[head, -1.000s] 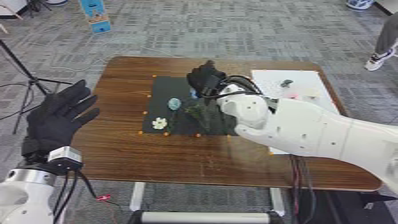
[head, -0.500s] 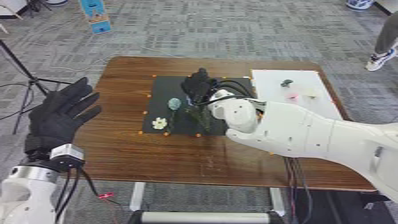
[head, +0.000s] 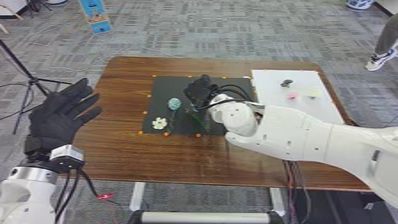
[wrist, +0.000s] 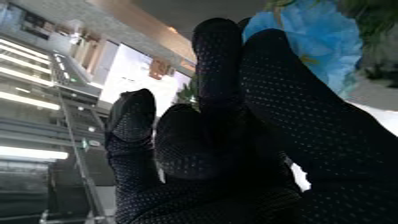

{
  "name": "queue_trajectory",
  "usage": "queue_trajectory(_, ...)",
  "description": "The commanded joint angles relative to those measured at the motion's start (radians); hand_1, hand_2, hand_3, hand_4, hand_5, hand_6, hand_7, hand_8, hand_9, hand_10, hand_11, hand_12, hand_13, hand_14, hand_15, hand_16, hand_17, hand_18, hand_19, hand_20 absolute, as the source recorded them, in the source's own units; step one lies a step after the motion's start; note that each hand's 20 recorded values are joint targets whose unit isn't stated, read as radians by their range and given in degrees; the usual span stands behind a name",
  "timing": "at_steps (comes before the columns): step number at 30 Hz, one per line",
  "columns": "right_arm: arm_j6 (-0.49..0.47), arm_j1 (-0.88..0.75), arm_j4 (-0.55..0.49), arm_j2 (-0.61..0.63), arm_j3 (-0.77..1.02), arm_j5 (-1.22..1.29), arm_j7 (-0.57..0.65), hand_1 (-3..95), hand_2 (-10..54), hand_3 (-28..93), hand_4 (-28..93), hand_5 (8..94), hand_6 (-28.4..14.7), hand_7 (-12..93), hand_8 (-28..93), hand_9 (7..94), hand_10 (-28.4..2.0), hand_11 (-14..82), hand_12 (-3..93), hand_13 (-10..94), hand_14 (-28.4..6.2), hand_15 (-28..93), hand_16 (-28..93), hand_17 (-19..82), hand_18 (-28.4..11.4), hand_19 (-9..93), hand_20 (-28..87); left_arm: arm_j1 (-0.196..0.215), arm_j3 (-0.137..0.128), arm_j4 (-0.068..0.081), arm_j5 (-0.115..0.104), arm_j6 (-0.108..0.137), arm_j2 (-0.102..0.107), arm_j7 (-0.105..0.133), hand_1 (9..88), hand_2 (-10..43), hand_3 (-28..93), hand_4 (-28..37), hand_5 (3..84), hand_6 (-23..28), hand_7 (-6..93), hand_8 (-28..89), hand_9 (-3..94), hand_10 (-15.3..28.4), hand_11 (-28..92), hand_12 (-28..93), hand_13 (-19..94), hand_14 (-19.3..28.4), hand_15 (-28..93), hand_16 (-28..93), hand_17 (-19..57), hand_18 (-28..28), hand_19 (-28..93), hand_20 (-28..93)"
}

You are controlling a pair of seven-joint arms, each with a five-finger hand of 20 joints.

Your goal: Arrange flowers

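Clearly in wrist view, blue flower [wrist: 322, 44] partly behind right hand [head: 201, 91]; in head view, spread left hand [head: 57, 121].

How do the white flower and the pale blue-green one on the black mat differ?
The white flower lies nearer the robot; the blue-green flower lies farther away. The white flower's outline is ragged, while the blue-green flower's is a smoother oval. Both lie toward the left side of the black mat.

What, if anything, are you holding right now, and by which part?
The left hand holds nothing. For the right hand it cannot be told: the blue flower shows partly behind it, any hold hidden.
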Motion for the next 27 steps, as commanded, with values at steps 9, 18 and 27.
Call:
queue_trajectory(9,-0.109,0.000,-0.012,-0.002,0.040,-0.023,0.023,45.0,-9.5,79,-28,59.9,4.4,32,-6,69.3,-5.5,19.3,42.0,63,-7.2,89,37,28,-18.8,78,54,0.006,-0.004,-0.006,-0.001,-0.002,-0.004,-0.006,19.7,-5.3,72,-28.3,34.2,4.0,19.6,-9,26.3,11.5,20,18,21,13.2,26,4,-10.1,22.1,44,12)
queue_trajectory(18,-0.130,0.000,-0.023,0.007,0.068,-0.025,0.016,39.1,-9.5,86,-28,55.1,2.7,29,-15,60.5,-8.6,31.9,27.6,61,-7.9,89,36,26,-19.4,78,54,0.003,-0.002,-0.004,-0.002,0.000,-0.004,-0.007,19.8,-5.2,72,-28.3,34.2,3.9,19.8,-9,26.4,11.6,20,18,21,13.2,27,4,-10.1,22.0,44,12)
queue_trajectory(27,-0.111,-0.008,-0.039,0.023,0.086,-0.022,0.029,38.9,-9.5,78,-28,49.6,0.8,24,-13,56.8,-9.7,24.3,22.3,61,-8.3,89,35,26,-19.6,78,54,0.012,-0.007,-0.007,-0.004,-0.001,-0.006,-0.009,19.8,-5.3,72,-28.3,34.1,4.0,19.7,-9,26.4,11.4,20,18,21,13.2,27,4,-10.1,22.1,44,12)
